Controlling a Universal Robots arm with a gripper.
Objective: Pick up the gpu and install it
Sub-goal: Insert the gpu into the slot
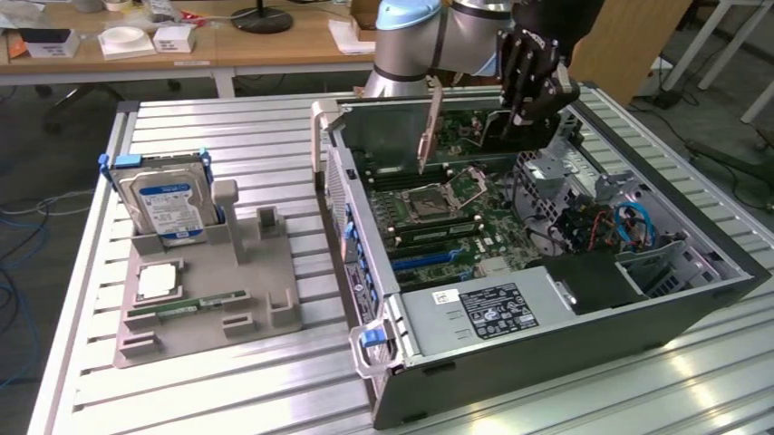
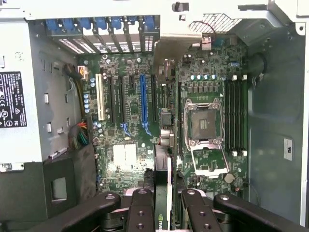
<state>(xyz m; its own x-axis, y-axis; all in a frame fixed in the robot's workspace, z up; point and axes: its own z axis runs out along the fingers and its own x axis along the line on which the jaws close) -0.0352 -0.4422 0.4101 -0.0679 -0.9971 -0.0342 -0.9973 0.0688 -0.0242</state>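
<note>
Firmly in the pinch of the black jointed tool (image 2: 165, 207), thin flat gpu (image 2: 162, 176) over green motherboard (image 2: 129, 104)

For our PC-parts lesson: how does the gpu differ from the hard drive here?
The gpu hangs in the claw over the motherboard inside the case; the hard drive stands in its grey holder outside it. The gpu is dark, the hard drive silvery with a blue label. Both are upright.

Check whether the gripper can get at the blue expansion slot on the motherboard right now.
Probably yes. The computer case is open, nothing covers the blue expansion slot, and the gripper, shut on the gpu, hangs over the motherboard.
</note>
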